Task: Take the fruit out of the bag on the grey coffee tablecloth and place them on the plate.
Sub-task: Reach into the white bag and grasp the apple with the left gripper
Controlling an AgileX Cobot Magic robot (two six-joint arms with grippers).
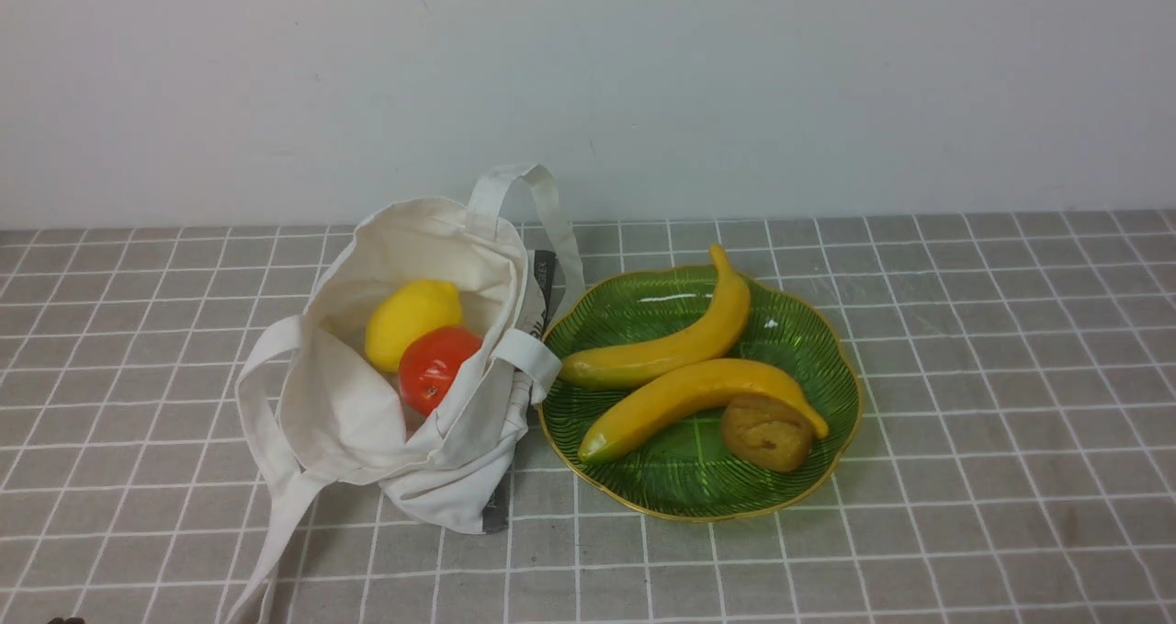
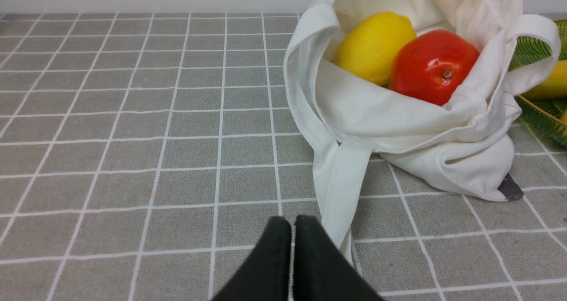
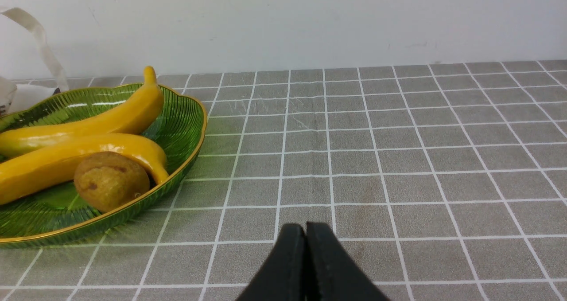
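The cream-white bag (image 1: 367, 422) lies open on the grey checked tablecloth (image 1: 965, 376). Inside it sit a yellow lemon (image 1: 412, 319) and a glossy red tomato-like fruit (image 1: 434, 367), touching each other. The green leaf-shaped plate (image 1: 808, 348) stands just right of the bag. In the left wrist view the lemon (image 2: 374, 46) and red fruit (image 2: 432, 66) show in the bag (image 2: 398, 128). My left gripper (image 2: 293, 223) is shut and empty, low over the cloth beside a bag strap. My right gripper (image 3: 305, 230) is shut and empty, over bare cloth right of the plate (image 3: 186, 110).
Two yellow bananas (image 1: 675, 348) and a brown rough fruit (image 1: 767, 433) lie on the plate. A white wall runs along the table's far edge. Bag straps (image 1: 276, 514) trail on the cloth toward the near left. Neither arm shows in the front view.
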